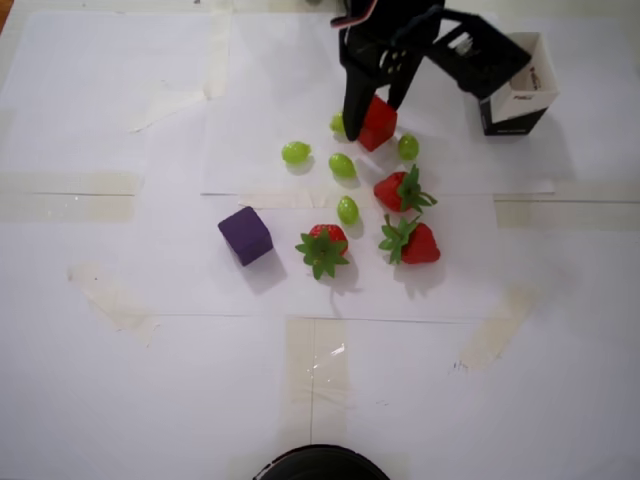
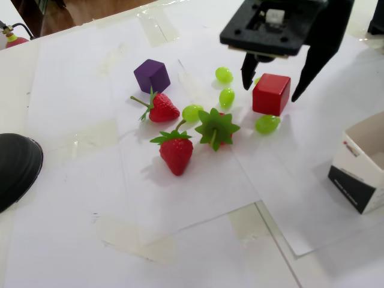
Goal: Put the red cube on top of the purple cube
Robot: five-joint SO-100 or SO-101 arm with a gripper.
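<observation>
1. The small matte bright red cube sits on the white paper-covered surface at the right of the fixed view, toward the far side; it rests flat, not lifted.
2. The black two-finger pincer hangs over it with its fingers spread wide, one tip on each side of the cube; whether either tip touches a face I cannot tell; in the overhead view the pincer covers part of the red cube.
3. The small matte dark purple cube stands well apart to the left in the fixed view, near one strawberry; nothing rests on it; in the overhead view the purple cube lies nearer and to the left of the red one.
4. Progress, as I judge it: the approach is made; the grasp, the lift, the carry across the fruit and the placing are all left.
5. Counts: one red cube; one purple cube; three red toy strawberries with green leafy tops; five small green grapes, the one beside the pincer mostly hidden; one open black-and-white carton box at the right; one dark rounded thing at the left edge.
</observation>
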